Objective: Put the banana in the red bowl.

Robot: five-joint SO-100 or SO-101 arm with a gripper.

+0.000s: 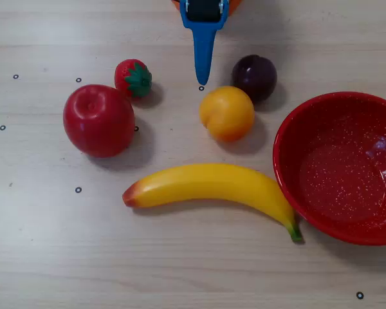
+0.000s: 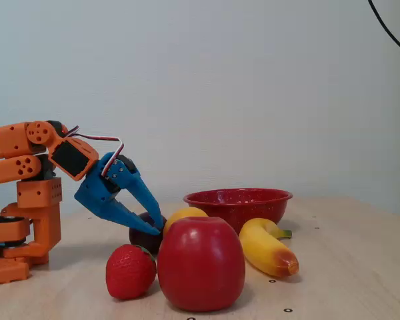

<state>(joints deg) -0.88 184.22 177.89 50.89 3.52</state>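
The yellow banana lies flat on the wooden table, its green stem end touching the red bowl in the overhead view. The speckled bowl stands empty at the right. My blue gripper points down at the table near the top centre of the overhead view, well behind the banana and between the strawberry and the dark plum. Its fingertips meet in the fixed view, shut with nothing held.
A red apple and a strawberry sit at the left. A round orange-yellow fruit and a dark plum lie between gripper and banana. The orange arm base stands at the far left.
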